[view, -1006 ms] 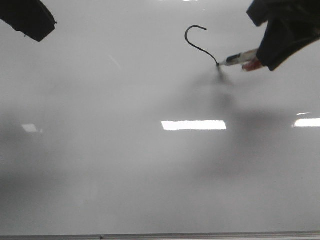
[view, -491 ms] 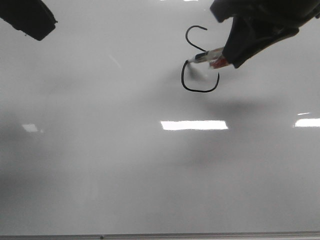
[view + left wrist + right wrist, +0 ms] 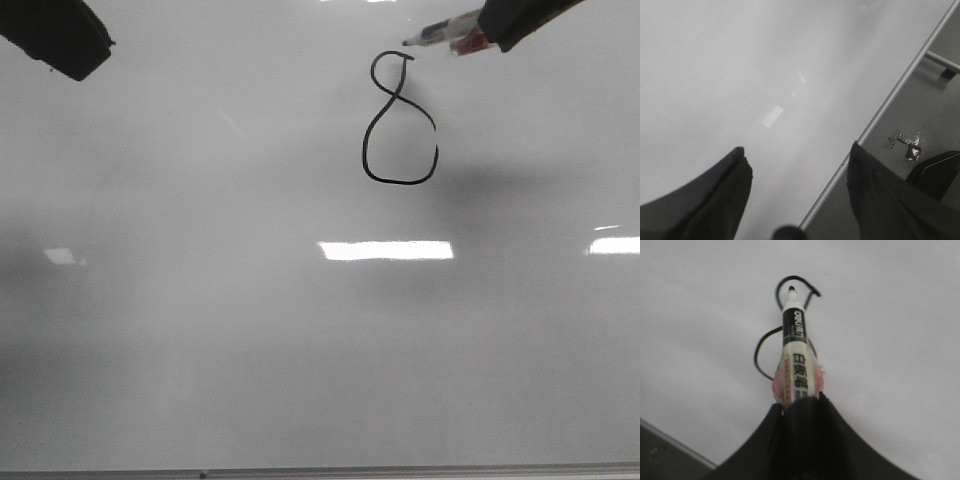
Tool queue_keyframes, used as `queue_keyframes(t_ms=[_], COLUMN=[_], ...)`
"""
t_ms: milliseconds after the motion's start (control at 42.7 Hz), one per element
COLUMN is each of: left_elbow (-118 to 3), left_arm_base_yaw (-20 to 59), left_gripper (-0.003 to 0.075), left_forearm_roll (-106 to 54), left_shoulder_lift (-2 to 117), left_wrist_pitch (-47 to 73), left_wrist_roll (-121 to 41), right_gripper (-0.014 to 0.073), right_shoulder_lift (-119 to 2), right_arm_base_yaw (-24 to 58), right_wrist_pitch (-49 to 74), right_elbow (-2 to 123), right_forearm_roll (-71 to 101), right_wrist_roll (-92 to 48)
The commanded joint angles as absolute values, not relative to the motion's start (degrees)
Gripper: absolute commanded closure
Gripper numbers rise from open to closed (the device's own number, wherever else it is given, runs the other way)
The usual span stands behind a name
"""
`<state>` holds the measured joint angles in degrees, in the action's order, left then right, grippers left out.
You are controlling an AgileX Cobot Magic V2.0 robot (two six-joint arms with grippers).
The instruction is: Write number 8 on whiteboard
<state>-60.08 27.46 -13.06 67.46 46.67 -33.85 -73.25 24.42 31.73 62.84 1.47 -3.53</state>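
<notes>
Number 8 (image 3: 399,120) now closed, marker (image 3: 445,34) lifted away

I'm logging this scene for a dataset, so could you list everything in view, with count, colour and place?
whiteboard: one, glossy pale grey-white, fills the front view, thin metal edge along the bottom.
number 8: one, black line, upper right of the board.
marker: one, white barrel with black tip, near the top of the 8.
left gripper: one, black, open, over the board's edge.
right gripper: one, black, shut on the marker.
</notes>
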Motion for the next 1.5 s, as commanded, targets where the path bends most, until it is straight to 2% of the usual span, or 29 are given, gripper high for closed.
queue_keyframes(t_ms=[0,211,421,702,1076,1474], left_elbow=[-61.6,-61.6,-61.7,-61.7,-61.7,-61.7], left_arm_base_yaw=[28.2,35.0,41.8,42.2,42.2,42.2], left_gripper=[0.03,0.0298,0.0299,0.0299,0.0309,0.059], left_forearm_roll=[-14.3,-16.2,-30.3,-40.0,-46.6,-43.9], left_shoulder_lift=[66.3,66.3,66.6,72.4,75.7,75.7], left_wrist_pitch=[43.7,45.2,45.3,48.2,48.4,48.4], left_wrist_roll=[-34.3,-41.4,-55.7,-66.3,-72.8,-72.8], right_gripper=[0.0654,0.0654,0.0654,0.0654,0.0654,0.0653], right_shoulder_lift=[-67.9,-61.4,-60.8,-60.8,-60.8,-60.8], right_arm_base_yaw=[28.2,36.9,41.2,42.7,42.7,42.7], right_wrist_pitch=[31.2,42.4,49.8,50.3,49.2,48.3], right_elbow=[62.8,59.3,59.0,59.0,59.0,59.0], right_forearm_roll=[1.2,1.2,2.9,14.9,16.0,16.4], right_wrist_roll=[-8.3,-20.3,-29.1,-41.5,-41.7,-41.6])
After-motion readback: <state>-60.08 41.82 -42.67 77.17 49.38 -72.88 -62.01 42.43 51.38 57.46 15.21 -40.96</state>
